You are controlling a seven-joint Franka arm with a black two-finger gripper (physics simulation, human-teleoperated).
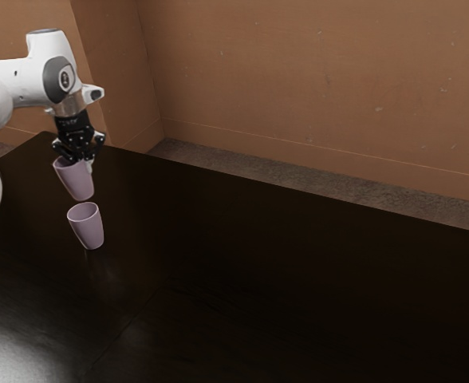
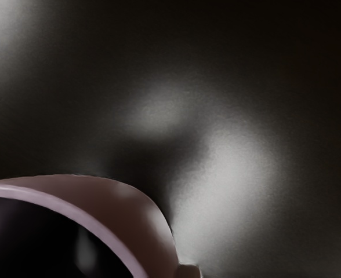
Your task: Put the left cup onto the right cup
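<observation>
So that it can nest, the upper cup (image 1: pixel 75 182) hangs tilted just above the lower cup (image 1: pixel 85 225), rim pinched in the hand (image 1: pixel 76 156).

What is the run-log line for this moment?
pincer: shut on held cup | held cup: raised, tilted, above standing cup | standing cup: on table | stacking: not yet done

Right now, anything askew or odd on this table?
The held cup hangs tilted from the end effector, pinched at its rim, just above the standing cup. Nothing looks spilled or damaged.
</observation>
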